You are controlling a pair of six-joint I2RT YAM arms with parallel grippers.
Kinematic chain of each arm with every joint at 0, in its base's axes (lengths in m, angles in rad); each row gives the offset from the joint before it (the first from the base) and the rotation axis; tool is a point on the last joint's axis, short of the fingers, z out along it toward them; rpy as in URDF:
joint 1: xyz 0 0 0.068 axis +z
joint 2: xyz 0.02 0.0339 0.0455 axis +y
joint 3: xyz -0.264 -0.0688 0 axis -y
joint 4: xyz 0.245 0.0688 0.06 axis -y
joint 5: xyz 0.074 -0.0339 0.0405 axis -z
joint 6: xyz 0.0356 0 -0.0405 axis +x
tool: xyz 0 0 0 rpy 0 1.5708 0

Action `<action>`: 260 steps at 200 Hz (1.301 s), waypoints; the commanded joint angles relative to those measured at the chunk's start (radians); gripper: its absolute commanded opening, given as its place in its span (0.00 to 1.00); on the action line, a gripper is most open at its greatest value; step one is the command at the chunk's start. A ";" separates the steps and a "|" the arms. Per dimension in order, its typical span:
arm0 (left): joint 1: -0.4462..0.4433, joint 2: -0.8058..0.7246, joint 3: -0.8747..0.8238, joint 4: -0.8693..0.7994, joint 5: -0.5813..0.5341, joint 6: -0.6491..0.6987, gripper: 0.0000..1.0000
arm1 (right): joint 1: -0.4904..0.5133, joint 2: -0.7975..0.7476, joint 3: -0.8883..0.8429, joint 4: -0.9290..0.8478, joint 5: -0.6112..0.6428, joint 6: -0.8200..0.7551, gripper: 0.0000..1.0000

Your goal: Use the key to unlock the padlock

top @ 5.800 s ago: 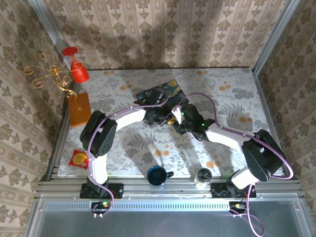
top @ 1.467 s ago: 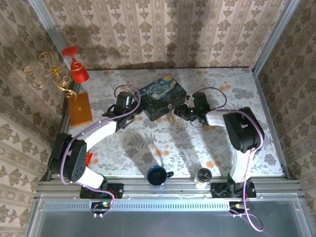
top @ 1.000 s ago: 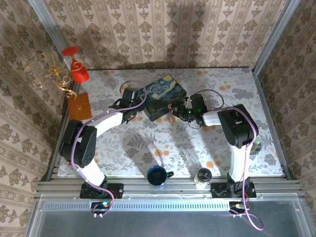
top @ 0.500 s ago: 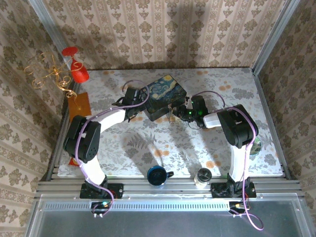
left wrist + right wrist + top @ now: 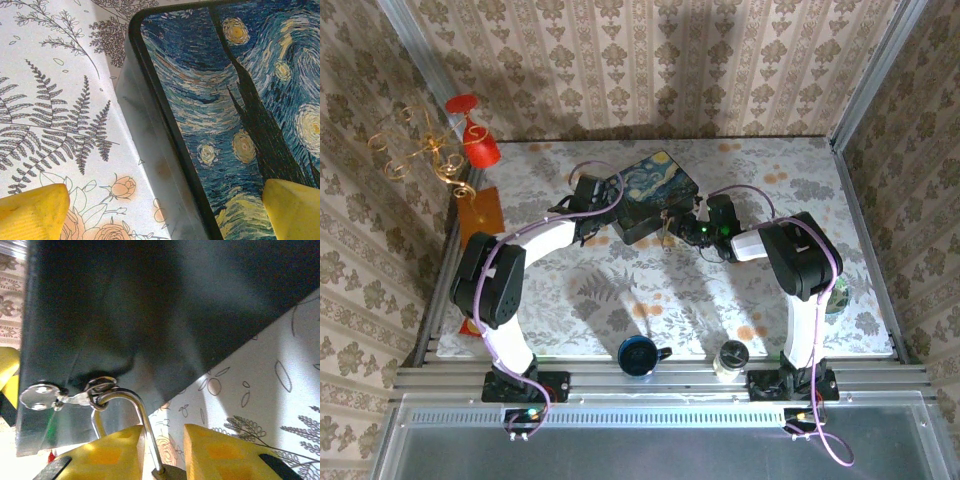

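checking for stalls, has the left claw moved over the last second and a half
Yes. In the top view the left claw has moved right, away from the orange block and to the left edge of the painted tin.

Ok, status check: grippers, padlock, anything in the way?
Left gripper open, fingers straddling tin edge. Right gripper shut on padlock, shackle hooked through tin clasp. Nothing blocking seen.
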 commanded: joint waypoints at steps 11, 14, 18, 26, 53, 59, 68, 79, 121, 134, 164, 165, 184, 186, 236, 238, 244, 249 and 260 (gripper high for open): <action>-0.009 0.035 0.005 -0.063 -0.021 0.021 1.00 | 0.009 0.001 0.006 0.034 -0.026 0.011 0.28; -0.010 0.036 0.006 -0.063 -0.021 0.021 1.00 | 0.009 0.002 0.007 0.034 -0.027 0.011 0.28; -0.010 0.035 0.006 -0.063 -0.022 0.021 1.00 | 0.008 0.002 0.009 0.033 -0.028 0.011 0.28; -0.010 0.035 0.006 -0.065 -0.020 0.019 1.00 | 0.009 0.004 0.011 0.033 -0.030 0.011 0.28; -0.011 0.035 0.005 -0.064 -0.020 0.016 1.00 | 0.010 0.016 0.020 0.031 -0.036 0.011 0.28; -0.010 0.035 0.005 -0.063 -0.020 0.016 1.00 | 0.010 0.019 0.019 0.032 -0.036 0.012 0.28; -0.010 0.037 0.007 -0.063 -0.020 0.016 1.00 | 0.010 0.023 0.021 0.036 -0.037 0.013 0.28; -0.012 0.038 0.009 -0.065 -0.018 0.016 1.00 | 0.010 0.028 0.023 0.041 -0.040 0.018 0.27; -0.019 0.044 0.012 -0.065 -0.014 0.015 1.00 | 0.010 0.062 0.036 0.092 -0.059 0.057 0.25; -0.020 0.045 0.012 -0.065 -0.014 0.013 1.00 | 0.010 0.070 0.041 0.104 -0.063 0.067 0.23; -0.021 0.045 0.010 -0.067 -0.015 0.012 1.00 | 0.011 0.083 0.048 0.131 -0.072 0.087 0.17; -0.021 0.045 0.010 -0.068 -0.014 0.012 1.00 | 0.010 0.083 0.049 0.132 -0.072 0.087 0.16; -0.021 0.043 0.009 -0.068 -0.015 0.011 1.00 | 0.010 0.088 0.046 0.149 -0.074 0.104 0.12; -0.021 0.042 0.008 -0.068 -0.015 0.010 1.00 | 0.010 0.088 0.046 0.151 -0.075 0.105 0.11; -0.023 0.034 -0.003 -0.068 -0.023 0.009 1.00 | 0.010 0.090 0.023 0.249 -0.061 0.205 0.00; -0.023 0.034 -0.003 -0.068 -0.023 0.009 1.00 | 0.010 0.090 0.022 0.252 -0.059 0.208 0.00; -0.022 0.035 -0.005 -0.068 -0.024 0.009 1.00 | 0.010 0.091 0.020 0.256 -0.056 0.218 0.00; -0.023 0.035 -0.006 -0.068 -0.025 0.007 1.00 | 0.010 0.091 0.020 0.259 -0.054 0.225 0.00; -0.021 0.035 -0.008 -0.068 -0.027 0.006 1.00 | 0.010 0.091 0.017 0.271 -0.051 0.237 0.00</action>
